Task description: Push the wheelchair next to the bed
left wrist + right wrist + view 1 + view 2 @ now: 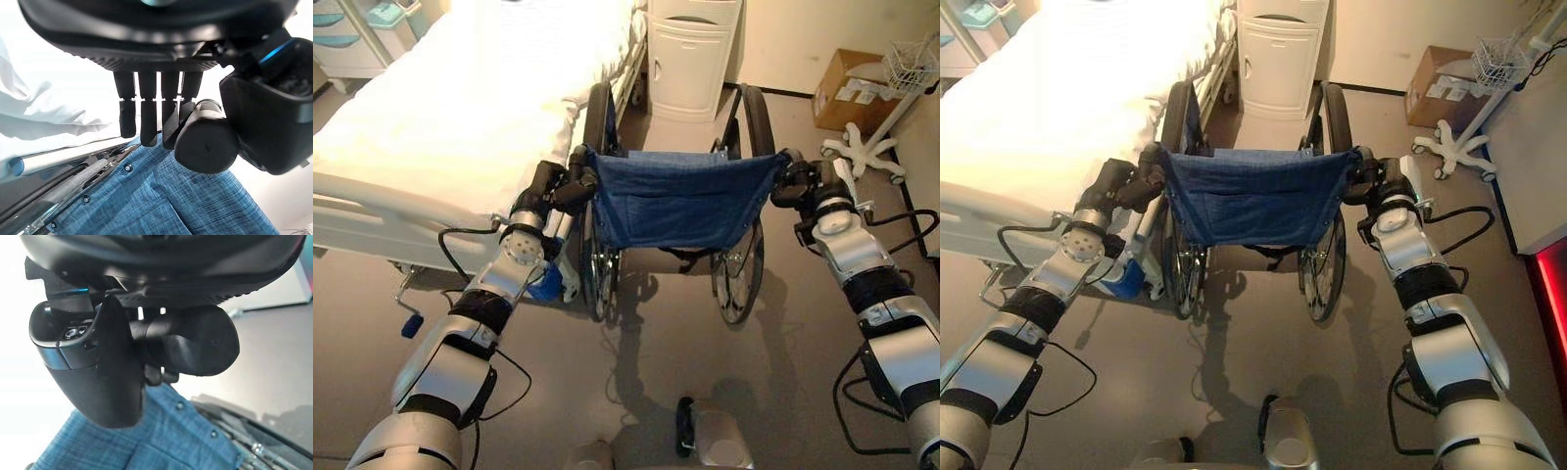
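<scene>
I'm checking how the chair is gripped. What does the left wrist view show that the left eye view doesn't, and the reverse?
Left wrist view: the left hand from close up, fingers curled over the push handle, with the bed rail beyond. Left eye view: the whole wheelchair beside the bed, the right hand on the other handle, a white cabinet, a cardboard box. Both share the blue backrest.

Both arms reach forward, toward 12 o'clock. Left hand (570,186) at 10 o'clock and right hand (793,181) at 2 o'clock, fingers of each curled round a push handle
</scene>
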### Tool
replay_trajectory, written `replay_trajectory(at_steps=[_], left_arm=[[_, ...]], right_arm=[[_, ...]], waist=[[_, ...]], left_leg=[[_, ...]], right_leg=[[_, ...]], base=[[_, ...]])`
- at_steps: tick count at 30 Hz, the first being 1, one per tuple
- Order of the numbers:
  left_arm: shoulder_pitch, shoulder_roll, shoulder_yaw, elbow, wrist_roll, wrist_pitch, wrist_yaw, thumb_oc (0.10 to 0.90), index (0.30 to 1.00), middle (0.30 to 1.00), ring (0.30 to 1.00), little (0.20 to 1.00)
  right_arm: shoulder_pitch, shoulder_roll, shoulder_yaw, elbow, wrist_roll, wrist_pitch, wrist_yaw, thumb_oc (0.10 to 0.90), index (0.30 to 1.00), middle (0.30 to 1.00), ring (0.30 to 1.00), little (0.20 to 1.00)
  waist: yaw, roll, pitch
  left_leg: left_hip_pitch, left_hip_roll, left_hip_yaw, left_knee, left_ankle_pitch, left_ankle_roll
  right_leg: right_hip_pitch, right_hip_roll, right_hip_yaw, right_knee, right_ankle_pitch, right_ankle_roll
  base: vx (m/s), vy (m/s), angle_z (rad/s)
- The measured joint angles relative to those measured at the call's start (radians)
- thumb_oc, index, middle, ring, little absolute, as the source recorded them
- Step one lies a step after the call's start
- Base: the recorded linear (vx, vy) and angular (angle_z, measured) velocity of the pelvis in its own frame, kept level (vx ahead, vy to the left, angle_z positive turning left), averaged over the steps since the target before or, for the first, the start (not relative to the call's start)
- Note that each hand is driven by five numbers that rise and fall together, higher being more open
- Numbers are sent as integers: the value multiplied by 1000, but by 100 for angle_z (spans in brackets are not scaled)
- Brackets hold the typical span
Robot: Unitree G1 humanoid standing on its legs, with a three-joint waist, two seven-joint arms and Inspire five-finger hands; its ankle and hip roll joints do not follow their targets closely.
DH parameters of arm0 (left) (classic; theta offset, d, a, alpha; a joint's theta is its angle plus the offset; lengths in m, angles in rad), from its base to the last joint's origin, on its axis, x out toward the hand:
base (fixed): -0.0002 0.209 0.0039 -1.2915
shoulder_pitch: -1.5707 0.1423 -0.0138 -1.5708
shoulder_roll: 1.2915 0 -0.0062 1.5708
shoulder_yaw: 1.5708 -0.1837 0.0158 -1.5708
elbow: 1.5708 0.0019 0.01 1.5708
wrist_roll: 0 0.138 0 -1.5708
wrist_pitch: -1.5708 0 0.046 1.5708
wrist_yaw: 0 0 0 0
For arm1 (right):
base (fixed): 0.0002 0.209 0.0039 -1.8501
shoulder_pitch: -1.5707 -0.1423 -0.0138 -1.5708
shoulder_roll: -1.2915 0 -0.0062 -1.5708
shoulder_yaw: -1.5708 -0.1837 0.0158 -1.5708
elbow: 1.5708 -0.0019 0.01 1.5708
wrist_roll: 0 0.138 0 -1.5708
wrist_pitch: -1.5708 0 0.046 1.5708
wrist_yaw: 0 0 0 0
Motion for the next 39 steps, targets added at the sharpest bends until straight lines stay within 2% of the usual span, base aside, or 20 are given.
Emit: replay_trajectory(at_steps=[3, 4, 7, 10, 12, 13, 14, 15, 16, 18, 19, 20, 21, 22, 25, 28, 32, 34, 37, 39], left_arm=[[40, -24, -22, 43, 3, 1, 4, 400, 300, 300, 300, 300], [65, -26, -24, 47, 3, 1, 5, 400, 300, 300, 300, 300], [82, -24, -43, 47, 21, -7, 8, 400, 300, 300, 300, 300], [91, -40, -66, 47, 33, -9, -2, 400, 300, 300, 300, 300], [97, -41, -62, 25, 33, -1, -8, 400, 300, 300, 300, 300], [116, -36, -54, 8, 24, 3, -12, 400, 300, 300, 300, 300], [130, -35, -48, 6, 5, 7, -25, 400, 300, 300, 300, 300], [140, -37, -44, 7, -3, 6, -32, 400, 300, 300, 300, 300], [152, -38, -27, -4, -6, -18, -45, 400, 300, 300, 300, 300], [148, -28, 21, -41, -12, -19, -30, 400, 300, 300, 300, 300], [129, -15, 28, -45, -12, -18, -23, 400, 300, 300, 300, 300], [86, 24, 13, -47, -11, -17, -26, 400, 300, 300, 300, 300], [77, 23, 17, -47, -11, -14, -22, 400, 300, 300, 300, 300], [55, 19, 9, -32, -9, -1, -23, 400, 300, 300, 300, 300], [21, 14, -6, -9, 1, 20, -3, 400, 300, 300, 300, 300], [-4, 12, -11, -13, 2, 28, 3, 400, 300, 300, 300, 300], [-6, 2, -12, -27, 2, 28, 9, 400, 300, 300, 300, 300], [-7, 2, -10, -27, 3, 28, 12, 400, 300, 300, 300, 300], [21, -24, -11, -25, 10, 28, 13, 400, 300, 300, 300, 300], [24, -30, -12, -28, 10, 20, 17, 400, 300, 300, 300, 300]], right_arm=[[51, 33, 16, 18, 0, 2, -4, 400, 300, 300, 300, 300], [66, 37, 33, 15, 0, 2, -5, 400, 300, 300, 300, 300], [75, 51, 33, 17, -3, 13, -29, 400, 300, 300, 300, 300], [81, 8, 44, 4, -5, 38, -19, 400, 300, 300, 300, 300], [72, -15, 48, -4, -5, 38, 8, 400, 300, 300, 300, 300], [71, -30, 62, -10, -4, 26, 17, 400, 300, 300, 300, 300], [84, -27, 68, -13, -4, 15, 26, 400, 300, 300, 300, 300], [88, -22, 71, -15, -6, 17, 29, 400, 300, 300, 300, 300], [95, -19, 56, -15, -26, 22, 26, 400, 300, 300, 300, 300], [101, 6, 25, -10, -30, 19, 30, 400, 300, 300, 300, 300], [102, 18, 19, -9, -29, 18, 29, 400, 300, 300, 300, 300], [83, 30, 17, -6, -17, 22, 29, 400, 300, 300, 300, 300], [61, 25, 18, -1, -15, 21, 30, 400, 300, 300, 300, 300], [56, 26, 16, 4, -17, 16, 25, 400, 300, 300, 300, 300], [19, 44, 18, 57, -16, -9, 17, 400, 300, 300, 300, 300], [-16, 38, 18, 85, -9, -28, 14, 400, 300, 300, 300, 300], [-22, 29, 18, 108, -3, -42, 2, 400, 300, 300, 300, 300], [-21, 26, 18, 107, -3, -53, -3, 400, 300, 300, 300, 300], [17, 23, 19, 110, -2, -67, -13, 400, 300, 300, 300, 300], [23, 20, 19, 123, -1, -89, -14, 400, 300, 300, 300, 300]], waist=[[28, -13, -25], [29, -11, -36], [62, -3, -33], [132, 68, 0], [174, 112, 13], [208, 136, 14], [204, 166, 1], [202, 187, -16], [203, 195, -25], [197, 91, -36], [175, 39, -34], [181, -58, -39], [199, -3, -38], [190, 5, -36], [182, -9, -38], [172, -12, -40], [167, -10, -40], [166, -13, -42], [181, -3, -77], [180, -8, -83]], left_leg=[[-126, -9, 2, 309, 109, -56], [-156, -5, -1, 349, 128, -25], [-215, -36, -18, 130, 123, -16], [-221, -26, -40, -321, 202, -85], [-285, -5, -23, -275, 205, -84], [-321, -2, 7, -126, 199, -62], [-325, -5, 30, -4, 148, 15], [-314, -3, 26, -18, 103, 18], [-308, -21, 13, -34, 129, 34], [-288, -65, 45, -173, 133, -48], [-291, -88, 63, -178, 127, -56], [-324, -130, 70, -66, 156, 55], [-289, -69, 45, -44, 169, 67], [-287, -70, 65, -57, 212, 96], [-271, -130, 41, -115, 259, 100], [-296, -164, 41, -129, 256, 105], [-310, -167, 61, -139, 253, 110], [-310, -170, 85, -159, 249, 107], [-314, -166, 74, -79, 217, 205], [-321, -166, 67, -75, 214, 209]], right_leg=[[86, 17, 52, -90, 9, -22], [114, 15, 54, -124, 32, -23], [160, 43, 130, -173, 21, -38], [239, 90, 215, -250, 29, -52], [244, 83, 214, -247, 46, -69], [250, 59, 204, -254, 65, -33], [277, 51, 188, -269, 60, -9], [283, 60, 187, -278, 47, 1], [285, 53, 182, -250, 32, 9], [148, 55, 137, 64, -19, -24], [153, 42, 124, 26, -25, -46], [188, -33, 130, -104, -103, -9], [207, -32, 91, -150, -71, 77], [224, -40, 84, -160, -70, 81], [291, -52, 77, -247, -46, 88], [347, -54, 69, -333, -29, 104], [343, -63, 46, -321, -29, 90], [343, -72, 36, -349, -42, 43], [349, -83, 2, -310, -51, 37], [318, -83, 5, -248, -51, 43]], base=[[409, -24, -13], [484, 87, -26], [613, 224, -30], [443, 286, -92], [271, 353, -137], [453, 474, -154], [363, 329, -116], [381, 309, -48], [226, 176, -31], [159, 163, -8], [85, 139, 2], [131, 166, -47], [121, 135, -63], [147, 123, -58], [163, 91, -28], [188, 99, -11], [212, 133, 8], [163, 130, -1], [140, 101, -9], [223, 76, 14]])
